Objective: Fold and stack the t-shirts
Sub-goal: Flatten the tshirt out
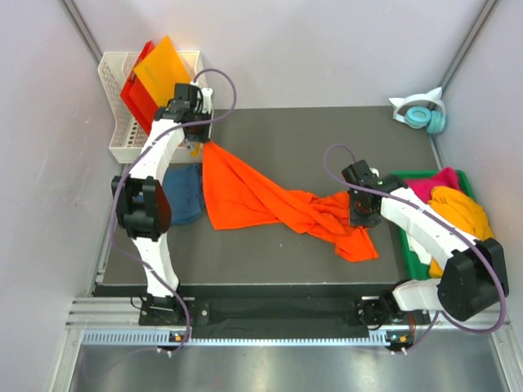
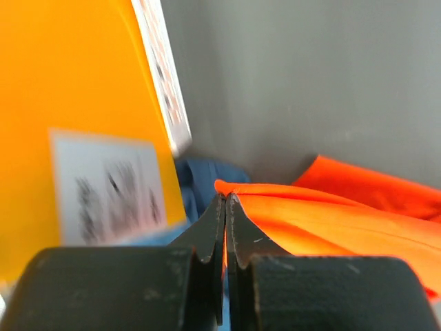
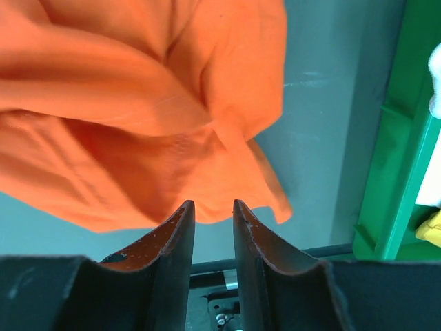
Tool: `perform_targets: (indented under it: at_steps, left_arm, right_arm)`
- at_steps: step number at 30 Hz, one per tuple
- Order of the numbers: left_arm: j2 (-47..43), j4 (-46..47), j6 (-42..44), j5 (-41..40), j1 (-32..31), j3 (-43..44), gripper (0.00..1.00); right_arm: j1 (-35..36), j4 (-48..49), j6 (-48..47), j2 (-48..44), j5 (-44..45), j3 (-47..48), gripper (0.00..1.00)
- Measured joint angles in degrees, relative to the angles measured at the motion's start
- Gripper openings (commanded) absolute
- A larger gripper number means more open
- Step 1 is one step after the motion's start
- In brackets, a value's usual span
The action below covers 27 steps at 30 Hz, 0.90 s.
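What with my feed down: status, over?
Left jaws shut on orange shirt corner. Right jaws open, empty, above its bunched end. Blue shirt beside it.

The left arm [image 1: 154, 167] stretches far forward; the left tool [image 2: 225, 207] is pinched tight on a shirt [image 2: 331, 221] corner. The right arm [image 1: 425, 222] bends inward, and the right tool [image 3: 213, 207] points down, jaws slightly parted, gripping nothing.

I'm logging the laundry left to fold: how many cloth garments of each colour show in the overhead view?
Orange t-shirt: 1
Dark blue garment: 1
Magenta garment: 1
Yellow garment: 1
White garment: 1
Total: 5
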Motion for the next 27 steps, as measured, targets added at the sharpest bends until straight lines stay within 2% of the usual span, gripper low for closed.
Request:
perform_targets:
  at_steps: [4,13,17,23,27]
  left_arm:
    - [6.0,-0.4,0.0,-0.9,0.0,10.0,0.0]
    - [13.2,-3.7,0.0,-1.9,0.1,24.0,0.0]
    - [12.8,-4.0,0.0,-1.7,0.1,22.6,0.0]
    - [6.8,-3.4,0.5,-1.3,0.1,9.4,0.0]
    - [3.0,-3.0,1.0,-0.4,0.1,2.7,0.0]
  right_arm:
    - [0.2,-0.1,0.2,0.2,0.1,0.1,0.29]
    - [1.4,0.0,0.8,0.2,-0.3,0.2,0.3]
    - [2.6,1.6,1.4,0.2,-2.3,0.2,0.31]
    - [4.7,7.0,2.3,1.1,-5.3,0.7,0.32]
    - [7.9,10.1,2.7,6.4,-6.3,3.7,0.33]
